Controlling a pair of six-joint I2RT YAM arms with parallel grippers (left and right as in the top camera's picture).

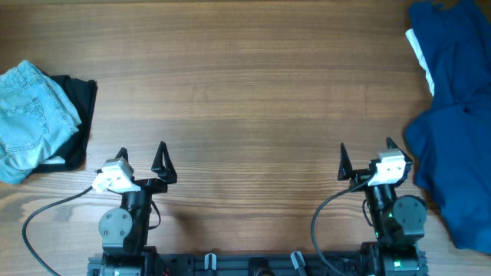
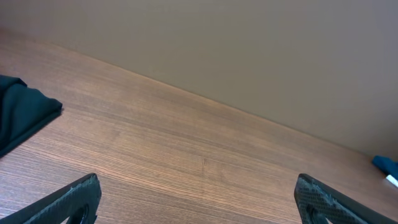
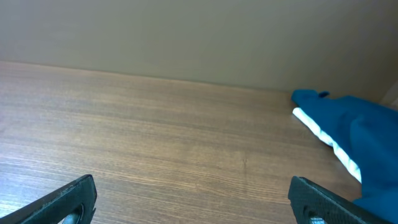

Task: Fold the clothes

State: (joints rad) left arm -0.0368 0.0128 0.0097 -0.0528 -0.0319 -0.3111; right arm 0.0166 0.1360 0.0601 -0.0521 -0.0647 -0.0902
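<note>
Where the wooden table meets the left edge of the overhead view, a light-blue denim piece lies crumpled, its stitched pocket facing up. It rests partly on a black piece, which sticks out from under it on the right and along the near side. A small white scrap shows at the denim's near edge; what it belongs to cannot be told. The left wrist view catches a corner of the same black piece, flat on the wood at the far left.

Just right of this heap and nearer the robot's base stands the left gripper. Its two dark fingers are spread wide with nothing between them, and bare wood shows between them in its own camera. A black cable loops from it across the table's near edge.

The middle of the table is plain wood grain, and a plain beige wall rises behind its far edge.

Further right, the right gripper mirrors the first, its fingers just as wide apart and holding nothing. It stands just beside the next heap, not touching it.

Along the right edge lies the deep-blue shirt, bunched in loose folds, running from the far corner toward the near side and out of the picture. A white strip peeks out from under the left side of its upper part. The right wrist view shows the same shirt with the strip beneath it.
</note>
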